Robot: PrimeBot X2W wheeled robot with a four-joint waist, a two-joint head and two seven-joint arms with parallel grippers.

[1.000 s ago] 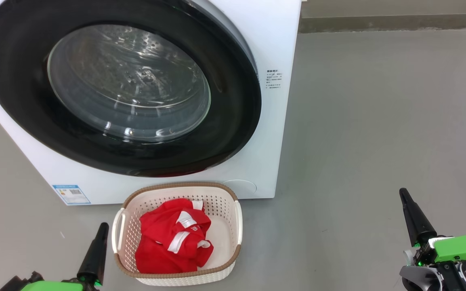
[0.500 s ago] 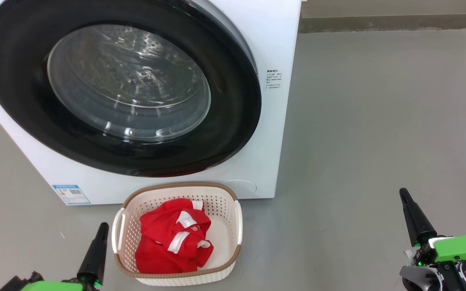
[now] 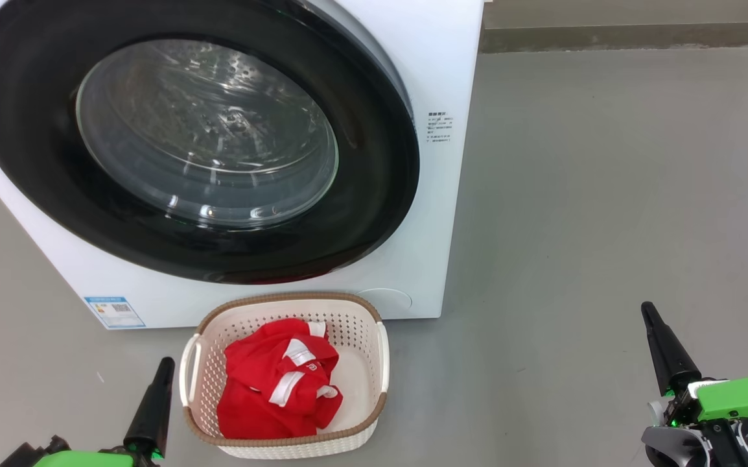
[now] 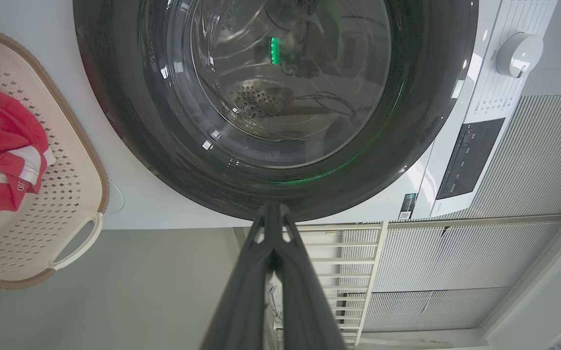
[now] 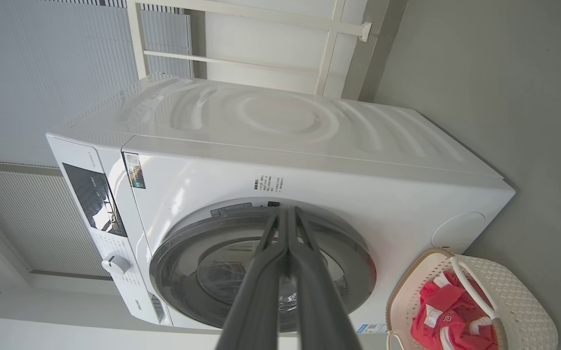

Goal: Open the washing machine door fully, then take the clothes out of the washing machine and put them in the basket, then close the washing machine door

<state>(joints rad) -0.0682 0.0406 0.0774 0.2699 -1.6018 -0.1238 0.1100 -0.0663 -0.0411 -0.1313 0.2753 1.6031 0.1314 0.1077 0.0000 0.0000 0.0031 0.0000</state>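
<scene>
The washing machine door (image 3: 374, 194) is sitting against the front of the washing machine (image 3: 442, 214), apparently shut, its glass bowl facing the robot. The clothes (image 3: 270, 389) are lying bunched in the basket (image 3: 356, 337), which is standing on the floor (image 3: 575, 194) just before the machine's lower front edge. The left gripper (image 3: 166, 362), fingers pressed together and empty, is hovering just beside the basket's left handle. The right gripper (image 3: 646, 309), likewise pinched empty, is hanging well apart to the right. The door is lying ahead of and above both grippers, and the left is nearer. The task is judged complete.
</scene>
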